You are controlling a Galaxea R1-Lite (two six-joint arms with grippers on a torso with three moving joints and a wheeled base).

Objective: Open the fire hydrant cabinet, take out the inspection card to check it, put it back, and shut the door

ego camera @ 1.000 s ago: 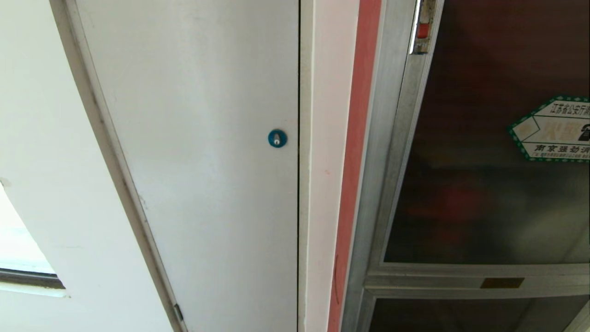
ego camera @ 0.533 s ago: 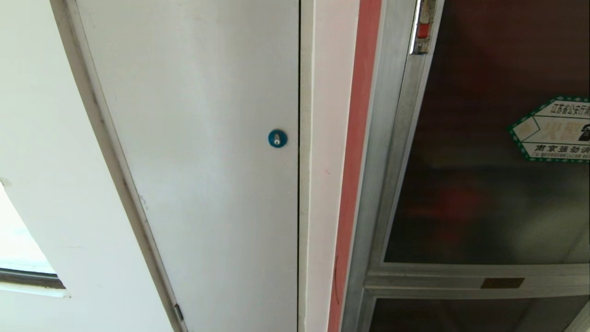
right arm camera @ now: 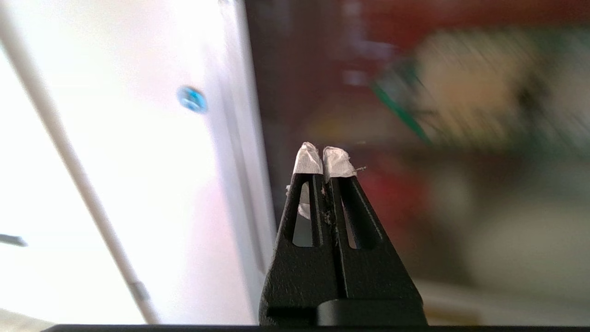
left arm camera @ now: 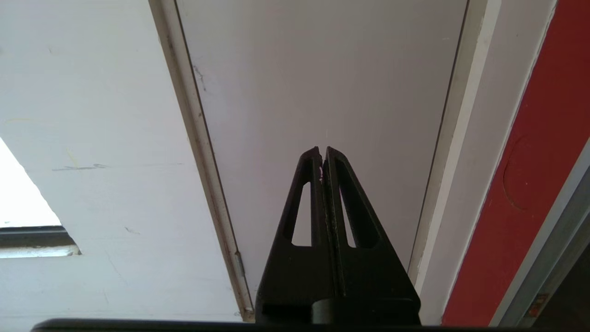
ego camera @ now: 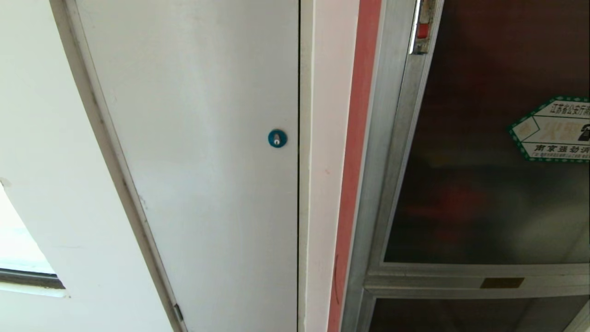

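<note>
White wall, grey-white panel door [ego camera: 198, 161] alongside. Door [ego camera: 488, 152] of fire hydrant cabinet [ego camera: 382, 184] shut ahead of right gripper [right arm camera: 322, 159], jaws together; left gripper [left arm camera: 321, 152] likewise. Inspection card unseen; nothing done.

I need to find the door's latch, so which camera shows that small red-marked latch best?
The head view: the latch sits sharp at the door's upper edge. The right wrist view shows blurred glass; the left wrist view misses it.
</note>
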